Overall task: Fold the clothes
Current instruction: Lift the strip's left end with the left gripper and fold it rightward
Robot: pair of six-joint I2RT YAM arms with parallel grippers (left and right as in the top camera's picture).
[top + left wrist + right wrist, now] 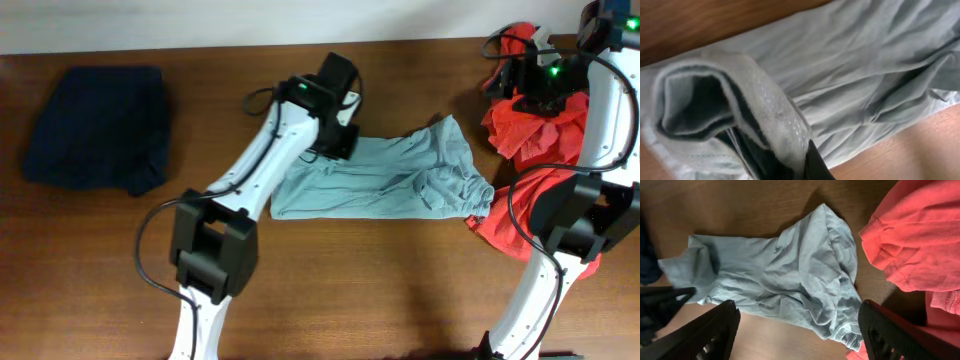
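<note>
Firmly shut, the left gripper (335, 142) pinches the left edge of one pale blue-grey T-shirt (385, 178), which lies crumpled in the middle of the table (400, 290); the right gripper (799, 307) hangs wide open and empty above one red shirt (540, 135), bunched against the T-shirt's right end; one navy garment (100, 125) lies well apart, far left.

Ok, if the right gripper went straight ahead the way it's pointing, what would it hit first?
Most likely the pale blue-grey T-shirt, which lies spread out right between the right gripper's open jaws. The orange-red shirt sits off to the side. Depth is hard to judge here.
</note>
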